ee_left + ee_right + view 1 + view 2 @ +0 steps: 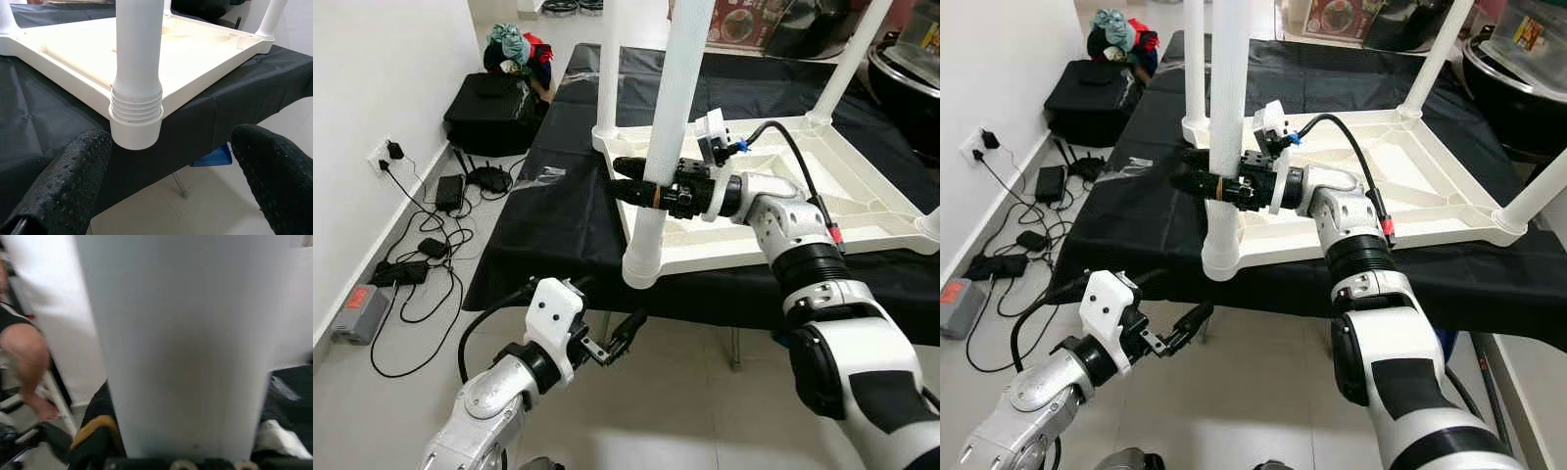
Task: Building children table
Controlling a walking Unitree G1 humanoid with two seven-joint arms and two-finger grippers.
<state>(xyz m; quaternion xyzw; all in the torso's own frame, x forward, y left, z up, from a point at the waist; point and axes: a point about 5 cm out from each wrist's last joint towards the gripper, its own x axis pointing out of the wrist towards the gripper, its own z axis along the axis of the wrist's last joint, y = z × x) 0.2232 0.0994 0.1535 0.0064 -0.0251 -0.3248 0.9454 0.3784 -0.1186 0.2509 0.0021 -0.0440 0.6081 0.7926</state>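
One upturned white children's table (pixel 822 196) on black-draped counter (pixel 558 206); right end effector (pixel 641 188) clamped around its near-corner leg (pixel 671 127); left end effector (pixel 617 343) spread open, empty, below that corner.

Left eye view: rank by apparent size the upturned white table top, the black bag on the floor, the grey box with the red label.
1. white table top
2. black bag
3. grey box

The bag lies farther off, so its true size is unsure.
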